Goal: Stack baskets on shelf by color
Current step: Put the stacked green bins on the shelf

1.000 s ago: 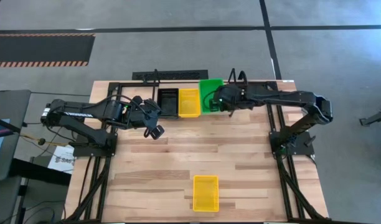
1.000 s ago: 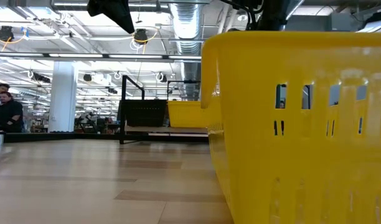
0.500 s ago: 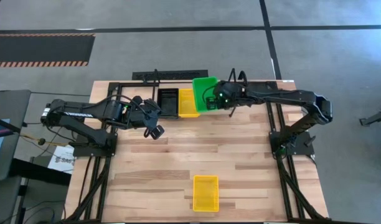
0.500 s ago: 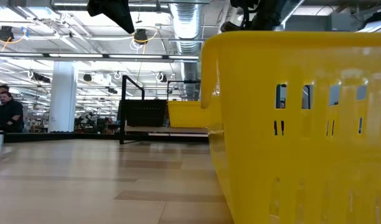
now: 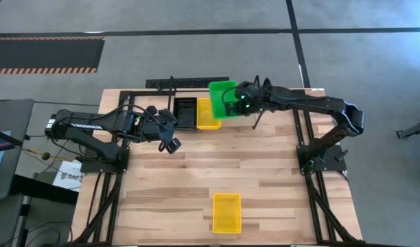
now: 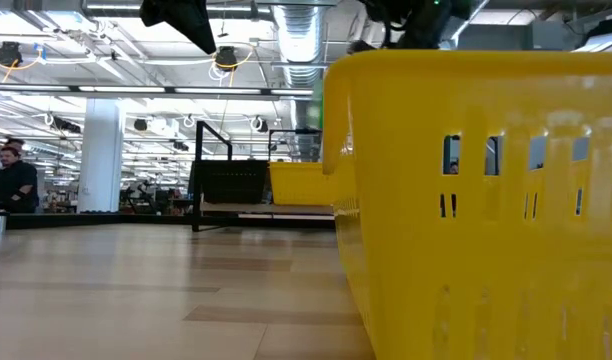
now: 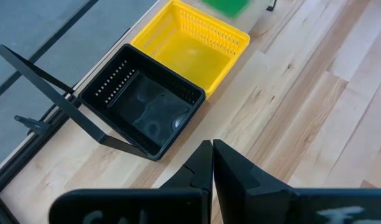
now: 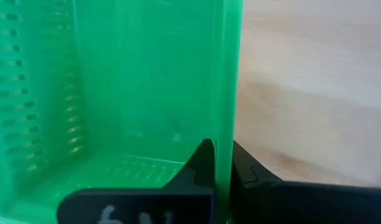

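a pale wooden tabletop (image 5: 217, 165) stands on a grey floor, and the low view looks across it into a wide hall with ceiling ducts and a person far off at the left edge. at the table's far side sits the shelf (image 5: 165, 84), a board in a frame of thin black rods, with a black basket (image 5: 185, 113) and a yellow basket (image 5: 207, 116) side by side on it, touching. another yellow basket (image 5: 226, 213) lies alone near the front edge, well apart from both arms; it fills much of the right half of the low view. the right gripper (image 5: 239, 104) is clamped on the side wall of a green basket (image 5: 221, 97), one finger inside and one outside, as the right wrist view shows, with the wall (image 8: 226, 93) running up between them. the basket hangs tilted above the shelf, overlapping the far corner of the shelved yellow basket from above; whether it touches that basket cannot be told. these baskets look like thin moulded plastic with perforated sides, so probably light, fairly stiff but liable to flex at the rim, and smooth enough to slip or swing when pinched by one wall; the middle of a long wall seems the steadiest hold. the left gripper (image 5: 170, 143) waits over the table just in front of the black basket, its fingers (image 7: 210, 163) pressed together and holding nothing.
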You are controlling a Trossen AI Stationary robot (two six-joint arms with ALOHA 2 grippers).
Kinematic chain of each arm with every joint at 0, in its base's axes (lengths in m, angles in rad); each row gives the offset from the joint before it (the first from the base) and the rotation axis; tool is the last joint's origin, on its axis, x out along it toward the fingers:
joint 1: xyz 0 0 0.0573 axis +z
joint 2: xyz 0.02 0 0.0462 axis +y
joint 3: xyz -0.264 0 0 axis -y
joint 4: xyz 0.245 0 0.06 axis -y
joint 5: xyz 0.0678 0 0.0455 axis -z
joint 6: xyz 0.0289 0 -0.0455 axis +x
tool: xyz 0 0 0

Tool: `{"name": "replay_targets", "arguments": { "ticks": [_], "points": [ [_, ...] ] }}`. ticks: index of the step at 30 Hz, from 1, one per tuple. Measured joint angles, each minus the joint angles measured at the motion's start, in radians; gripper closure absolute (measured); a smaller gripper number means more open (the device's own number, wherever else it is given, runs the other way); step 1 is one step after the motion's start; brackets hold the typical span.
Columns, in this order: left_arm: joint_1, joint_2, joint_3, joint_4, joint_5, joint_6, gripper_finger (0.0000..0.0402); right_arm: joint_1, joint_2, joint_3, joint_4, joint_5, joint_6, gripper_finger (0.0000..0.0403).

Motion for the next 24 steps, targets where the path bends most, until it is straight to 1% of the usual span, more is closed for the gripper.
{"name": "replay_targets", "arguments": {
  "ticks": [2,5,8,12,15,17,20,24],
  "points": [
    [0.000,0.000,0.000,0.000,0.000,0.000,0.0401,0.004,0.015,-0.001,0.070,-0.041,-0.027,0.0391],
    [0.000,0.000,0.000,-0.001,0.000,0.000,0.0401,0.008,0.050,0.002,0.247,-0.106,-0.090,0.0391],
    [0.000,0.000,0.000,-0.004,0.001,0.000,0.0401,0.000,0.084,0.001,0.289,-0.118,-0.117,0.0391],
    [0.000,0.000,0.000,-0.009,0.017,0.001,0.0402,-0.031,0.093,0.001,0.229,-0.150,-0.137,0.0391],
    [0.000,0.000,0.000,-0.010,0.017,0.000,0.0402,-0.056,0.093,0.000,0.130,-0.147,-0.143,0.0391],
    [0.000,0.000,0.000,-0.010,0.016,0.000,0.0401,-0.073,0.090,0.000,0.095,-0.145,-0.139,0.0391],
    [0.004,0.000,0.000,-0.009,0.016,0.001,0.0401,-0.085,0.088,0.000,0.095,-0.145,-0.140,0.0391],
    [0.016,0.000,0.000,-0.009,0.016,0.000,0.0401,-0.077,0.088,0.000,0.158,-0.145,-0.155,0.0391]
  ]
}}
